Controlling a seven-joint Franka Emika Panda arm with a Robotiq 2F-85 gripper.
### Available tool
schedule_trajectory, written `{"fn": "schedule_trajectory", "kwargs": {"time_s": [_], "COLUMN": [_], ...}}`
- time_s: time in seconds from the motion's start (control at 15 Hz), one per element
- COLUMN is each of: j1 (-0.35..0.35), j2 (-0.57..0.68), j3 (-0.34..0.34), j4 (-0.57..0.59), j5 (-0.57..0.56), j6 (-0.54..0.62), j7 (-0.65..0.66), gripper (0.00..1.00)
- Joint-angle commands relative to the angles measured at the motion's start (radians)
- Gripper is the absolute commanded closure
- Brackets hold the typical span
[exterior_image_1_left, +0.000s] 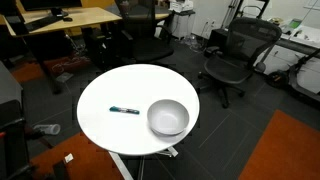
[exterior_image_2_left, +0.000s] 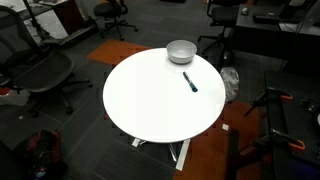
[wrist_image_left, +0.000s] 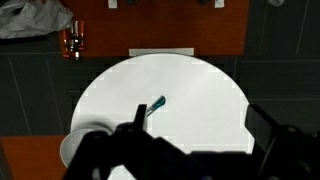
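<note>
A round white bench (exterior_image_1_left: 120, 90) stands in a room with a dark floor. Two things are on it: a small blue pen (exterior_image_1_left: 124, 110) and a grey bowl (exterior_image_1_left: 168, 118). In both exterior views the pen lies flat on the bench top, near the bowl but not touching it. The bowl (exterior_image_2_left: 181, 51) sits upright close to the rim of the bench (exterior_image_2_left: 150, 110), and the pen (exterior_image_2_left: 190, 83) lies a little further in from that rim. There is nothing inside the bowl. In the wrist view the tool (wrist_image_left: 200, 125) shows as big, dark, blurry shapes at the bottom of the picture. Its two fingers (wrist_image_left: 265, 125) are spread wide apart, with white bench top showing between them. The tool holds nothing and touches nothing. It hangs up above the bench. In that view the pen (wrist_image_left: 153, 106) lies tilted near the middle of the bench, just past the tip of one finger. The bowl (wrist_image_left: 72, 150) peeks out at the lower left, partly hidden behind the tool. Black office chairs (exterior_image_1_left: 235, 55) stand around the bench but well apart from it. A wooden desk (exterior_image_1_left: 75, 18) is at the back. A patch of orange carpet (exterior_image_1_left: 290, 145) lies on the floor beside the bench.
</note>
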Motion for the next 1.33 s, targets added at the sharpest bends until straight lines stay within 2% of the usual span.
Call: {"fn": "schedule_trajectory", "kwargs": {"time_s": [0.0, 0.87, 1.07, 1.27], "j1": [-0.009, -0.009, -0.014, -0.034], "j2": [0.000, 0.001, 0.025, 0.052], "j3": [0.008, 0.008, 0.000, 0.001], "j4": [0.002, 0.002, -0.009, -0.034], "j5": [0.005, 0.005, 0.017, 0.021], "j6": [-0.002, -0.002, 0.054, 0.161], "j7": [-0.005, -0.005, 0.005, 0.057], "gripper": [0.00, 0.00, 0.00, 0.00]}}
